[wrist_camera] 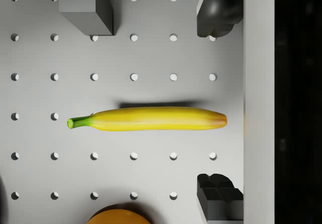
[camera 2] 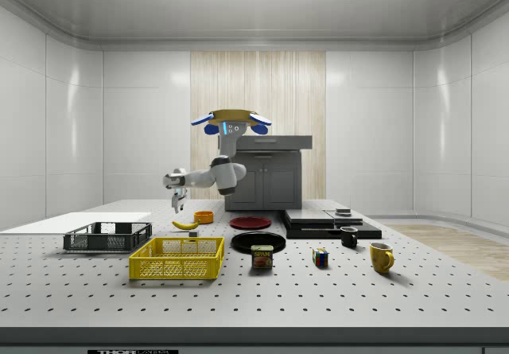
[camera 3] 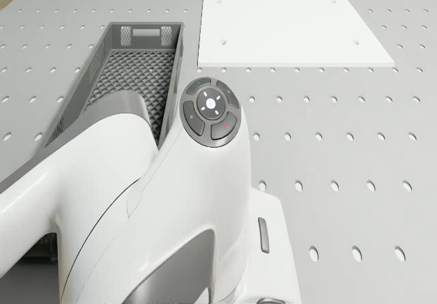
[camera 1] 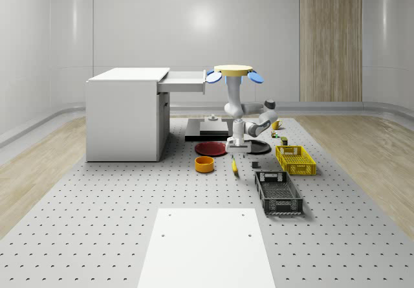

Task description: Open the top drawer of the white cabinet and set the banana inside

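Yellow banana (wrist_camera: 151, 119) with green stem, orange bowl (camera 1: 204, 164), yellow crate (camera 1: 295, 159), white cabinet (camera 1: 123, 114).

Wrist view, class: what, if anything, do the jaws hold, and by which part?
Nothing. The gripper is open above the banana, which lies flat on the table between the spread jaws, untouched.

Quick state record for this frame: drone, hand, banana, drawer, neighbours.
drone: hovers beside the white cabinet, level with its top drawer
hand: open, pointing down above the banana, not touching
banana: lies flat on the table, between the fingers in the wrist view
top drawer: pulled open
neighbours: orange bowl, dark red plate
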